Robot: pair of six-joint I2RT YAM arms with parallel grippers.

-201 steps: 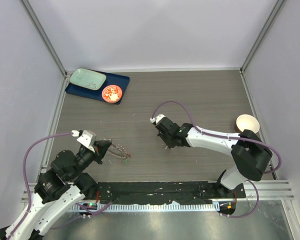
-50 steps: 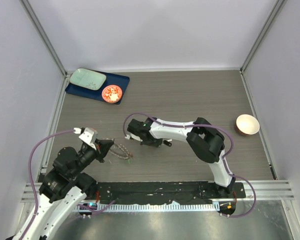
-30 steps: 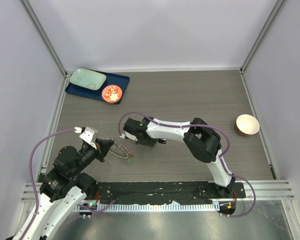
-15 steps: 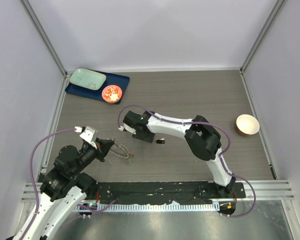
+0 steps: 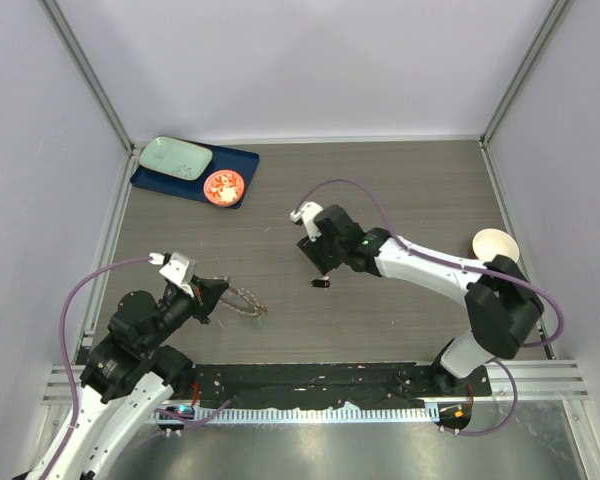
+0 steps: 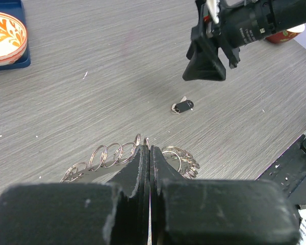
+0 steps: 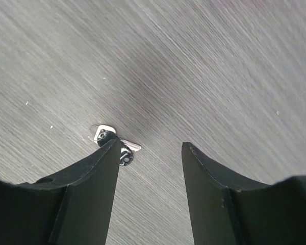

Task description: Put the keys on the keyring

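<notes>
Two robot arms reach over a grey wood-grain worktop (image 5: 410,180). In the overhead view, the left gripper (image 5: 212,298) sits at the lower left of the frame with the keyring (image 5: 243,301) at its tip. The right gripper (image 5: 319,263) is near the centre, just above a small black key (image 5: 321,282) lying on the worktop, well apart from the keyring.

Only this view shows the wider setting. A blue tray (image 5: 242,160) at the upper left carries a pale green plate (image 5: 175,157) and an orange-red dish (image 5: 223,186), and a white bowl (image 5: 494,245) stands at the far right.

The left wrist view adds detail the overhead lacks. The left gripper's fingers (image 6: 143,171) are pressed tight together on the keyring (image 6: 106,155), a string of linked wire rings spreading to both sides of the fingertips. The black key (image 6: 182,106) lies beyond it at centre frame.

The right wrist view shows the right gripper (image 7: 149,148) spread open and holding nothing. The black key (image 7: 117,141) lies on the worktop just off the inner edge of the left-hand finger (image 7: 86,194), partly hidden by it. I cannot tell whether they touch.
</notes>
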